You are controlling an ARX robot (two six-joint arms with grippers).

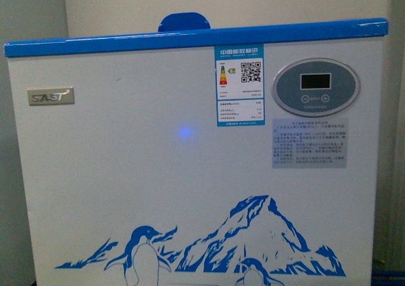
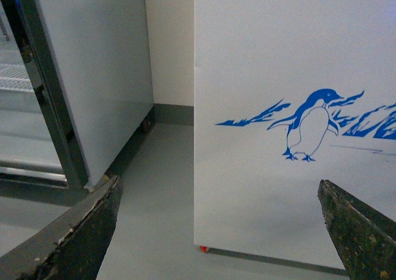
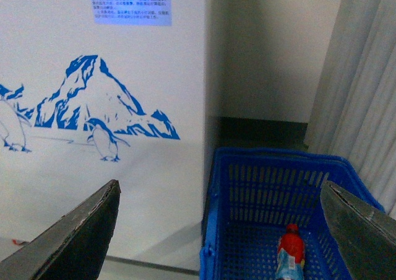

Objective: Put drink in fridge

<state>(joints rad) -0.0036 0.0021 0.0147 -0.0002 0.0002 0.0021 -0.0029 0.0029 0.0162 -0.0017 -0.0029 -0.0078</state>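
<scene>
A: where's the drink (image 3: pixel 291 254)?
B: in the basket (image 3: pixel 272 159), on its bottom, about the middle. The basket stands just beside the fridge (image 3: pixel 93 57), off its right end. Touching or a hair apart, can't tell

A: orientation?
B: looks laid flat, that's a judgement. Long axis runs roughly away from the right gripper (image 3: pixel 219 187), red cap at the far end, label end nearer. Its base is cut off by the frame edge

A: which arm takes it?
B: right, clearly. The drink is below and ahead of the right gripper. The left gripper (image 2: pixel 219 181) is low at the fridge's left end, facing the penguin decal (image 2: pixel 309 125), with the cooler (image 2: pixel 93 75) beyond that end. No drink in its view

A: jaws?
B: both spread wide, nothing held in either

A: next move?
B: my read is to lower the right gripper into the basket and turn the wrist so the jaws close across the drink, not along it. The basket walls rise well above the drink, so go in from above

A: counts?
B: one drink, one basket, one fridge, one cooler, two grippers. The front view shows only the fridge (image 1: pixel 158 172) face and its blue rim (image 1: pixel 190 38), neither arm. Whether the fridge is open on top can't be told from here
</scene>
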